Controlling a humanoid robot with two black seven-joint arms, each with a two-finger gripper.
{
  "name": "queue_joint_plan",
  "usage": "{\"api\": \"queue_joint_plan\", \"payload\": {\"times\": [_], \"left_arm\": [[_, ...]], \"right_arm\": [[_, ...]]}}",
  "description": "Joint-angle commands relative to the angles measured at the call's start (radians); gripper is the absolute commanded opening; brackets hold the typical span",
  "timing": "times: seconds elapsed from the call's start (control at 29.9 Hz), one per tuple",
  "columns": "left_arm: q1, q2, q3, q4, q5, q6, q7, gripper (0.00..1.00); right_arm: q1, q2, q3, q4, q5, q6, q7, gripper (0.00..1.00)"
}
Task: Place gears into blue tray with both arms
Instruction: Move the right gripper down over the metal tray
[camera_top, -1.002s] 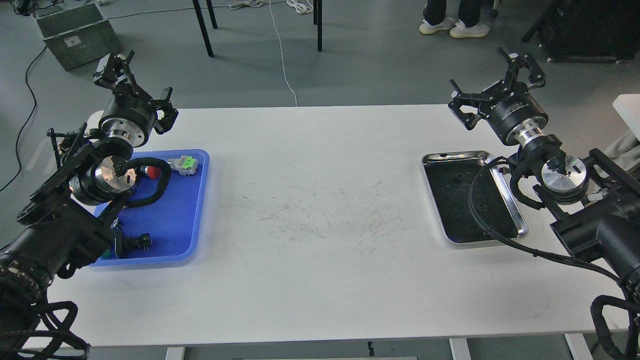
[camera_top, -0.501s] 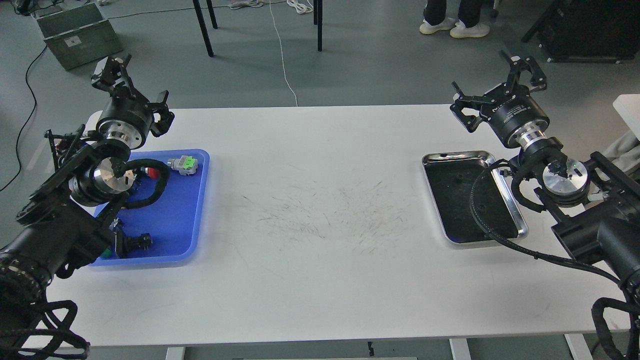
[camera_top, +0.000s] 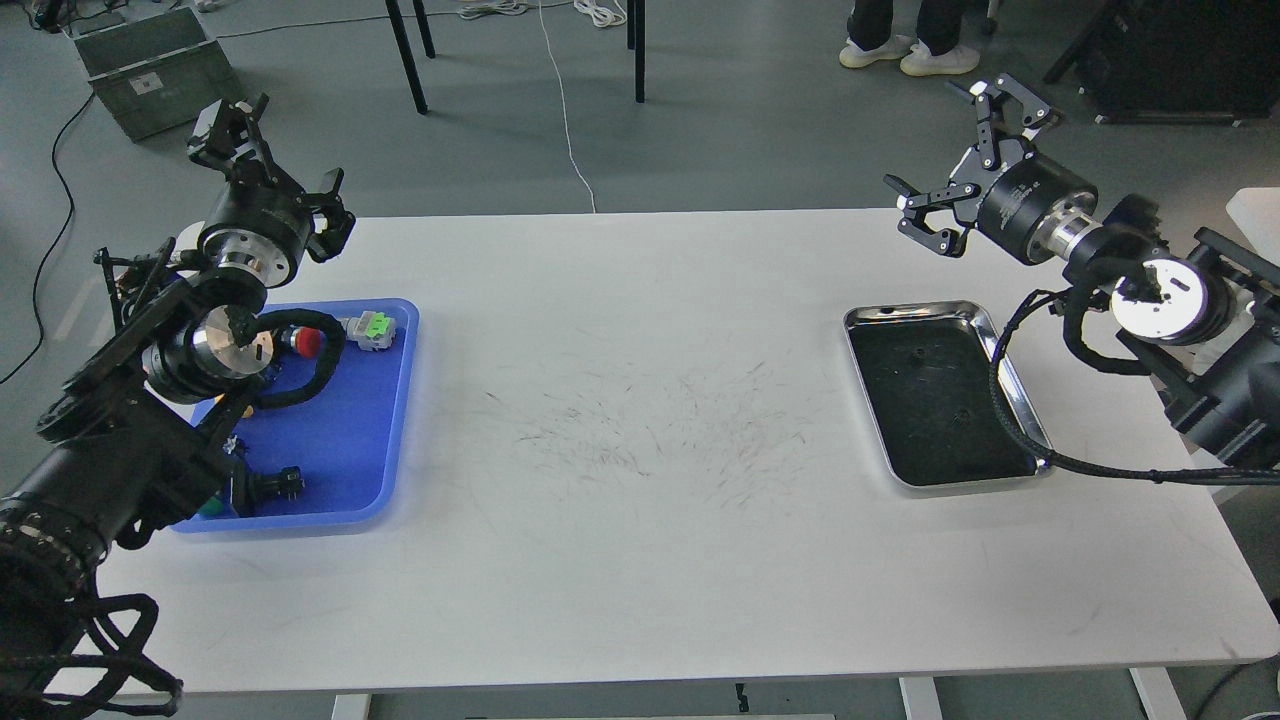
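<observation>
The blue tray (camera_top: 350, 440) lies at the table's left side, partly hidden by my left arm. My left gripper (camera_top: 278, 165) hangs open and empty above the tray's far edge. Two tiny dark round pieces, likely gears (camera_top: 915, 352), show faintly on the black inside of the steel tray (camera_top: 862, 318) at the right. Above the table's far right edge, beyond the steel tray, my right gripper (camera_top: 958, 158) is open with nothing between its fingers.
The blue tray holds a red button (camera_top: 305, 343), a grey-and-green connector (camera_top: 368, 328) and a black part (camera_top: 275, 485). My right arm's cable (camera_top: 1010, 400) drapes over the steel tray's right rim. A grey crate (camera_top: 155, 65), chair legs and a person's shoes (camera_top: 905, 55) are on the floor behind.
My right arm has swung back to the right, uncovering more of the steel tray; its gripper barely moved and stayed open. My left gripper shifted only slightly.
</observation>
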Motion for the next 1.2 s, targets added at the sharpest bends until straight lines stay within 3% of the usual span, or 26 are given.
{"api": "queue_joint_plan", "payload": {"times": [0.0, 0.33, 0.47, 0.57, 0.9, 1.17], "left_arm": [[0.005, 0.006, 0.0, 0.001, -0.001, -0.001, -0.034, 0.99], [0.013, 0.013, -0.001, 0.001, -0.009, -0.001, -0.039, 0.98], [0.014, 0.015, -0.001, 0.001, -0.009, -0.001, -0.039, 0.98], [0.014, 0.013, -0.001, 0.001, -0.009, -0.003, -0.039, 0.99], [0.013, 0.007, 0.0, 0.001, -0.009, -0.003, -0.051, 0.98], [0.013, 0.006, 0.0, 0.001, -0.009, -0.003, -0.053, 0.98]], "right_arm": [[0.098, -0.045, -0.117, 0.015, 0.0, -0.003, 0.002, 0.99], [0.192, -0.206, -0.227, 0.179, -0.032, 0.005, -0.006, 0.99], [0.204, -0.238, -0.227, 0.252, -0.282, 0.005, -0.081, 0.99], [0.211, -0.24, -0.232, 0.299, -0.503, -0.007, -0.091, 0.99], [0.263, -0.145, -0.525, 0.282, -0.995, -0.062, -0.107, 0.99], [0.24, -0.059, -0.661, 0.176, -1.189, -0.088, -0.105, 0.99]]}}
